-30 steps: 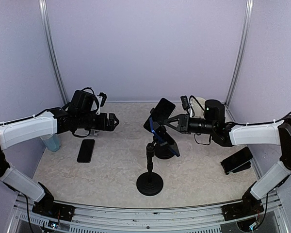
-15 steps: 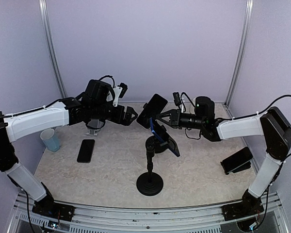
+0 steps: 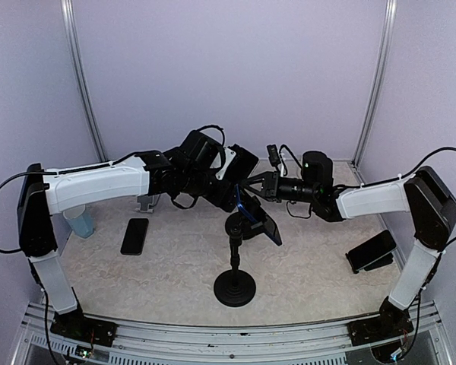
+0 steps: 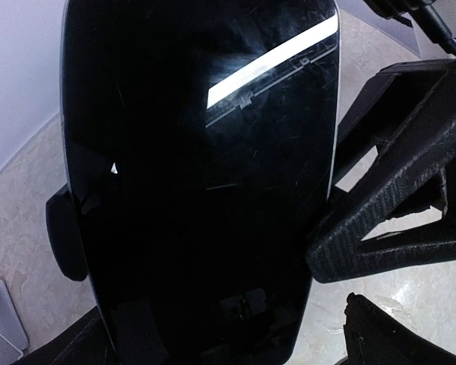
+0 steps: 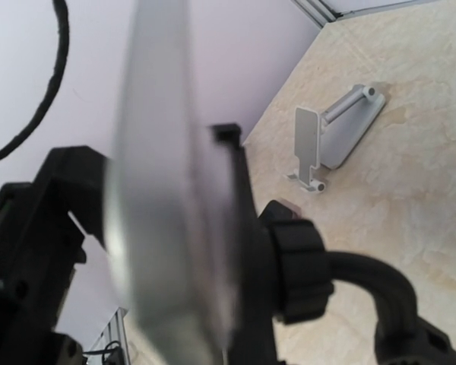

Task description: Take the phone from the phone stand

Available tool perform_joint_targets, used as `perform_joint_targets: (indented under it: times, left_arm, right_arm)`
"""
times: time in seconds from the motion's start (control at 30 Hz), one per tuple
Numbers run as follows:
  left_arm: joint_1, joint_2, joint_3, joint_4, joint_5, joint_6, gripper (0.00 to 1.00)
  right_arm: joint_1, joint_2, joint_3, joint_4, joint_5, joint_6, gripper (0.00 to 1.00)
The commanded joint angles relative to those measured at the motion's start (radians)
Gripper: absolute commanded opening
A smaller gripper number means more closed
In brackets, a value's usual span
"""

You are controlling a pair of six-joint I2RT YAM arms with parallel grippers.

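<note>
- The phone (image 4: 197, 175) sits tipped up on the stand (image 3: 235, 288), mid table.
- The left gripper (image 3: 229, 186) is at its 9 o'clock, spread wide with the phone in between, not squeezing yet, I think.
- The right gripper (image 3: 252, 190) is at 3 o'clock, nearly closed, holding the phone by its edge.
- The phone looks stiff, light and slippery, and its glass could crack. Grab the long edges.

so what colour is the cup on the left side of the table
Light blue; the cup shows only in the top external view.
</note>
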Motion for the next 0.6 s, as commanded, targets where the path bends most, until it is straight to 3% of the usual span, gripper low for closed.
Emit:
perform_joint_targets:
  times: [0.0, 0.2, 0.57]
  left_arm:
    - [-0.015, 0.040, 0.056, -0.040, -0.092, 0.026, 0.99]
    - [-0.012, 0.052, 0.063, -0.030, -0.153, 0.017, 0.95]
    - [0.049, 0.041, 0.052, -0.025, -0.264, -0.058, 0.58]
  right_arm:
    - [0.018, -0.010, 0.047, 0.103, -0.016, 0.003, 0.00]
    - [0.019, -0.016, 0.039, 0.105, -0.021, 0.004, 0.00]
    - [0.019, -0.046, -0.006, 0.099, -0.025, -0.007, 0.00]
